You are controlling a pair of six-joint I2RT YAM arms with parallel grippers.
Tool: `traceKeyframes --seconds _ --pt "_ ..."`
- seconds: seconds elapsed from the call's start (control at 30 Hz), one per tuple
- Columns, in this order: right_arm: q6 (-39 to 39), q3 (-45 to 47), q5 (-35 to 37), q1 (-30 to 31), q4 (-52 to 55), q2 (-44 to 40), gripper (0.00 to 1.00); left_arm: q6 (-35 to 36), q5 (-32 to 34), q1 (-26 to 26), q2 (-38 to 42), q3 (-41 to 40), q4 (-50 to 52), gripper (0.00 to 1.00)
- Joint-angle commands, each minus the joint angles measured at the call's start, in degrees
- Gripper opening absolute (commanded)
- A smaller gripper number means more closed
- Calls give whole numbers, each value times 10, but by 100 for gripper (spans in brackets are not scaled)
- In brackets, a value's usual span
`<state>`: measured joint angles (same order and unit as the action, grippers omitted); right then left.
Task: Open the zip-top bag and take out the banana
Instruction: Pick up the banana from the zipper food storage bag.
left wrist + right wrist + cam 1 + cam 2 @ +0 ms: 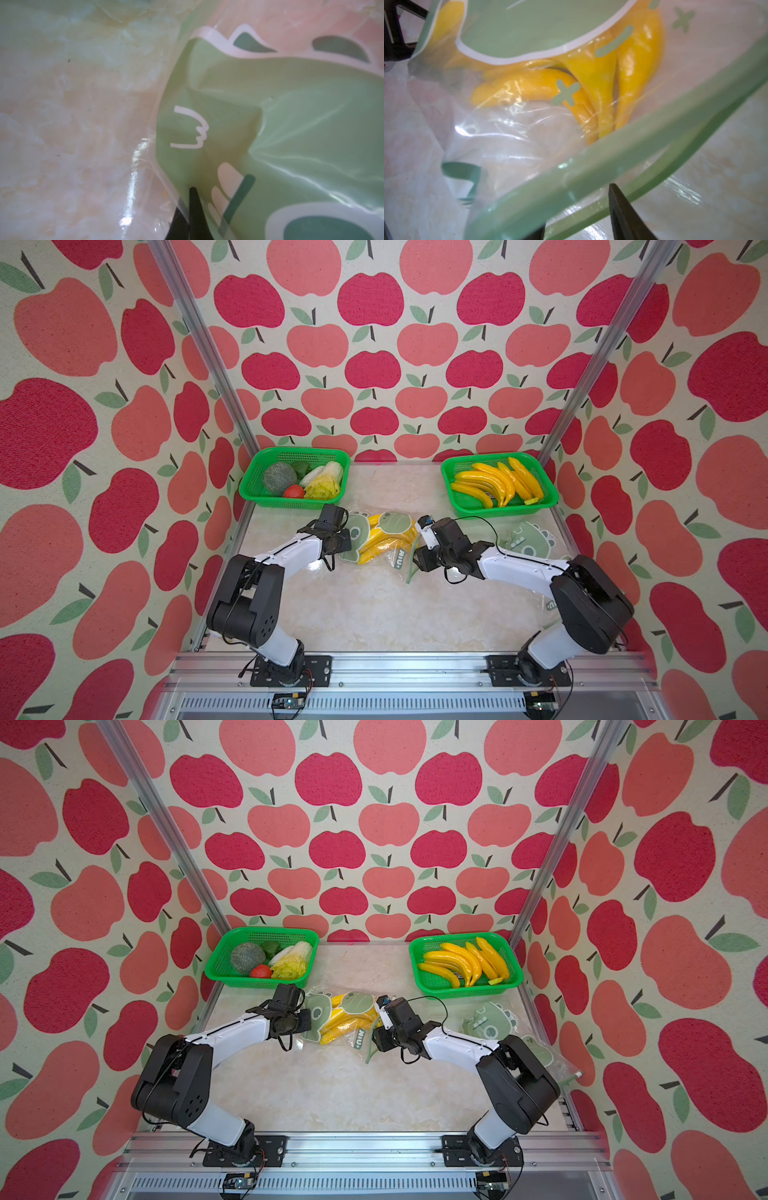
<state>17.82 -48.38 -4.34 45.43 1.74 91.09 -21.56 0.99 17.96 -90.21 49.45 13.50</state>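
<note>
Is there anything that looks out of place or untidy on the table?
Yes. Empty zip-top bags lie crumpled near the right edge of the table, beside the right arm; one corner seems to overhang the edge. Nothing looks spilled.

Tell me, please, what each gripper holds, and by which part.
Left gripper pinches the zip-top bag at its printed end. Right gripper straddles its green zip strip, jaws apart, gripping nothing.

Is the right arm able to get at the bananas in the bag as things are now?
Probably not yet: the bananas lie inside the zip-top bag, and its green zip strip runs across in front of the right fingers.
</note>
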Motion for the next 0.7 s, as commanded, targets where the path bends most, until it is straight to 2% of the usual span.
traceKeyframes --seconds 0.0,0.13,0.27,0.43,0.67 --pt "-27 -33 21 27 1 15 48 8 -8 5 -7 13 6 0" --pt "-24 -50 55 48 13 28 46 10 -5 6 -6 12 7 0" --pt "-17 -75 99 52 37 60 39 10 -2 6 -6 9 5 0" --pt "-11 -82 114 55 36 65 39 13 -2 6 -6 8 7 0" --pt "-3 -118 155 54 68 115 39 11 -3 7 -7 9 6 0"
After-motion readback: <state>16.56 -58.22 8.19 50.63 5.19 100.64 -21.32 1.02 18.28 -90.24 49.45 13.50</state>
